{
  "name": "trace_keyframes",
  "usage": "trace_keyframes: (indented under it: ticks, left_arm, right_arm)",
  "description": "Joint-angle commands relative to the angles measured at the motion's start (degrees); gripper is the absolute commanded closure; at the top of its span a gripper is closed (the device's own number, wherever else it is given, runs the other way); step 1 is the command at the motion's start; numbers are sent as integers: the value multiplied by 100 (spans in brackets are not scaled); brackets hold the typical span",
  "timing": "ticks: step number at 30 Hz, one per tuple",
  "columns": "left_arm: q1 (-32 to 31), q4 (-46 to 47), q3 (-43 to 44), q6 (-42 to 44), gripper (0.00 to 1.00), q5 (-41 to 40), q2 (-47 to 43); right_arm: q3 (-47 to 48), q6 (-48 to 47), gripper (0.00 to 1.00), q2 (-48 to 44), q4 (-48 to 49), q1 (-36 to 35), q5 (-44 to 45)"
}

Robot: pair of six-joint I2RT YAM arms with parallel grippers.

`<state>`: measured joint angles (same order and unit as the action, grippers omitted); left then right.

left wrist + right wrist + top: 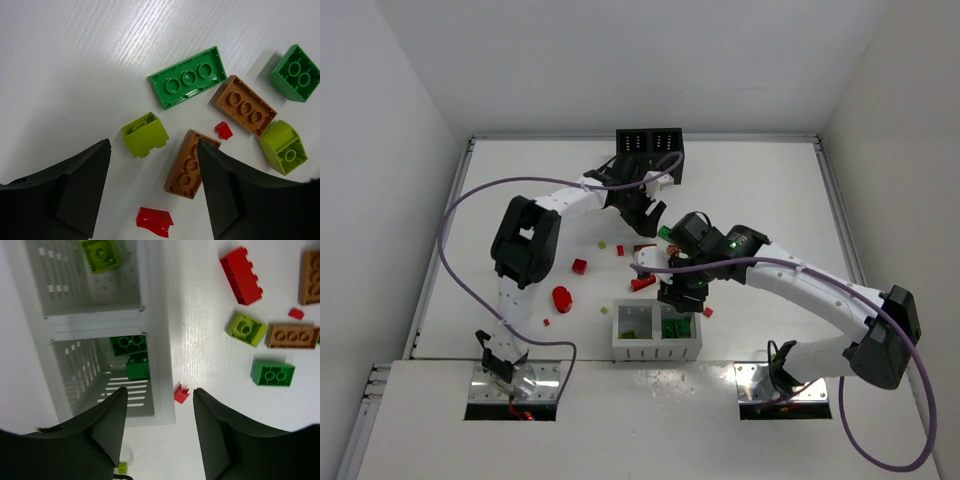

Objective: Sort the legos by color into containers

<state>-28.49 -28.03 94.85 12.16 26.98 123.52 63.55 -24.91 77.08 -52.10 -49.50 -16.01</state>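
Progress early | white container (155,315): lime brick (100,254) in one compartment, dark green bricks (131,352) in the other | black container (650,145) at far edge, contents unclear | many legos (189,80) loose on worktop (75,60) | left claw (154,165) open, empty, above them | right claw (160,392) open, empty, over white container's rim

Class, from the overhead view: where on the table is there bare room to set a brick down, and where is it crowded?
Free: the far-right stretch of the table, bordered by the black box, the right wall and the right arm. Crowded: the middle, where loose bricks lie between it and the white box.
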Motion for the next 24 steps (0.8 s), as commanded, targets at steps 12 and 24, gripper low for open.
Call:
trace_keyframes:
  ticks: [12,24]
  left_arm:
    - [-192,219,183,-408,62,-414,269]
    - [387,396,-992,-66,82,763,-1750]
  right_arm:
    - [-589,1401,40,-500,964,607,1477]
    - [-361,2614,26,-124,1342,1820,1523]
